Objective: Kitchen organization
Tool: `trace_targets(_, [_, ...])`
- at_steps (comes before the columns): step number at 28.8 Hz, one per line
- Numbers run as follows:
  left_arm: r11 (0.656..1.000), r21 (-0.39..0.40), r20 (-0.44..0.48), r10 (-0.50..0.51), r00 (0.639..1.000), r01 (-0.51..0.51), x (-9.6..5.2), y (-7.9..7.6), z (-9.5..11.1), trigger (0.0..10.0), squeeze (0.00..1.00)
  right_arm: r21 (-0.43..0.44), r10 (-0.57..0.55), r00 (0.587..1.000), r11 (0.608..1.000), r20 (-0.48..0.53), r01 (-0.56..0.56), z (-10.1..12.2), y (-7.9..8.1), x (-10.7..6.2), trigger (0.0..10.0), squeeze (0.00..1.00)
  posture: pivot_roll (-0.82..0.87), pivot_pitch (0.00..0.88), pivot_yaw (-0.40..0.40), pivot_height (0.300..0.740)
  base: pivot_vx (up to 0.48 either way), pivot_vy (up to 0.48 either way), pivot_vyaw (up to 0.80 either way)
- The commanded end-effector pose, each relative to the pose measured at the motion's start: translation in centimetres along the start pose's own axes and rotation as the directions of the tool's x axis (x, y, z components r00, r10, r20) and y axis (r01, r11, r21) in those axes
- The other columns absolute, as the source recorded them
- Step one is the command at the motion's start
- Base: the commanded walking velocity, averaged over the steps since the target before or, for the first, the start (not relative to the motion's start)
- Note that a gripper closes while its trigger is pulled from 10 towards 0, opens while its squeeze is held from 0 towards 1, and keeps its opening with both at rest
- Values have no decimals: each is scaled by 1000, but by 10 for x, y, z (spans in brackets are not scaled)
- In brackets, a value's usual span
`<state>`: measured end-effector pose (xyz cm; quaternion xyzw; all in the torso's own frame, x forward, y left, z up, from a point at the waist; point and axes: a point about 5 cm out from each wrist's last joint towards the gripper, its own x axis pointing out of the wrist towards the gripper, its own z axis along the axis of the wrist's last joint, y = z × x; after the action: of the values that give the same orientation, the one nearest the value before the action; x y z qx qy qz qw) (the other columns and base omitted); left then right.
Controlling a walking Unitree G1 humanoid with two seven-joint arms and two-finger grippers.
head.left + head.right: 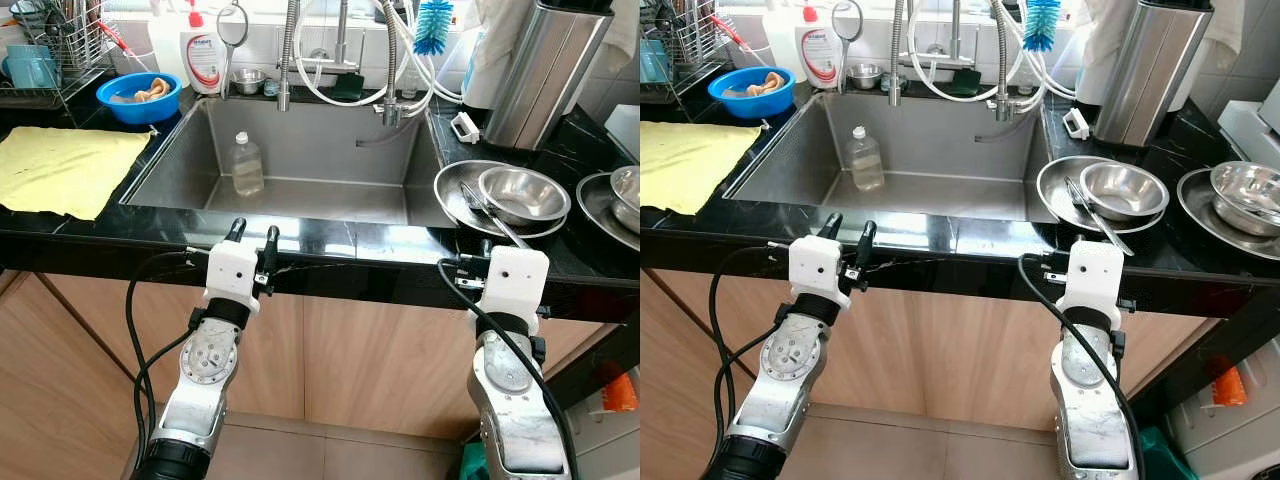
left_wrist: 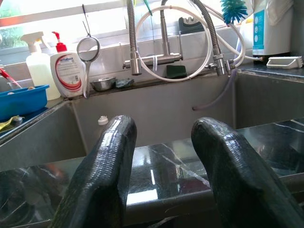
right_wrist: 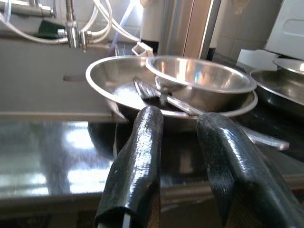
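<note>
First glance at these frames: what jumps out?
The deep steel sink at centre, with a lone clear plastic bottle standing in its basin. To its right on the black counter, a steel bowl sits in a steel plate with a utensil across it; the right gripper points at it, open. The left gripper, also open, hovers at the sink's front edge.

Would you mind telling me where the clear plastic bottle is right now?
The clear plastic bottle stands upright inside the steel sink, towards its left side in the head views, below the faucet and ahead of the left gripper.
</note>
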<state>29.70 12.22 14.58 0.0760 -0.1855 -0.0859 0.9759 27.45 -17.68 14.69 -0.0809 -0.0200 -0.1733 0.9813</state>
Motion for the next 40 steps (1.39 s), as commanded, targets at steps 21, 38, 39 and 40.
trace_targets(21, [1000,7,-4,5,1000,-5,1,-2,-3,10000,0,-25,-8,998,1000,-57,6,-6,-4,4,10000,0,-152,0,-36,706,0,0,0])
trace_targets(38, [1000,3,0,-1,1000,1,-1,-4,-4,10000,0,-20,-19,990,1000,-139,16,-18,-8,-1,10000,0,-152,0,-38,706,0,0,0])
trace_targets(39, [1000,3,0,-2,1000,2,-1,-4,-4,10000,0,-17,-26,989,1000,-147,24,-19,-9,-1,10000,0,-152,0,-38,706,0,0,0])
trace_targets(40, [1000,3,0,-2,1000,2,-1,-4,-4,10000,0,-13,-30,988,1000,-150,29,-20,-10,-1,10000,0,-152,0,-38,706,0,0,0])
